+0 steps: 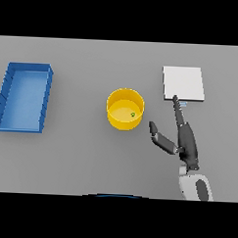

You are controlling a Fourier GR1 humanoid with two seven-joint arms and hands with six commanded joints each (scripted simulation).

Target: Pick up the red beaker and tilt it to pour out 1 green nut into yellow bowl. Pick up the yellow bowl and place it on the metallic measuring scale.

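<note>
Round yellow plastic bowl (125, 109) standing upright near the middle of the flat grey surface (80, 158), open side up. Inside it, one small green nut (133, 114) lying on the bottom, toward the right wall. Flat square metallic measuring scale (183, 83), pale grey-white, lying to the right of the bowl and a little farther back, apart from it; a small lighter tab showing at its near edge. Rectangular blue open tray (43, 100) resting at the far left, well apart from the bowl, long side running front to back, nothing visible inside.

Right hand (187, 143) entering from the lower right on a white and grey arm, held over the surface between bowl and scale. Fingers (178, 111) straight and stretched forward, tips reaching the near edge of the scale, close to its left corner; touching it or only above it, cannot tell. Thumb (158, 137) spread wide to the left, pointing toward the bowl but clear of its rim. Relaxed and released, grasping nothing.

No red beaker seen anywhere on the surface. Left hand out of sight.
</note>
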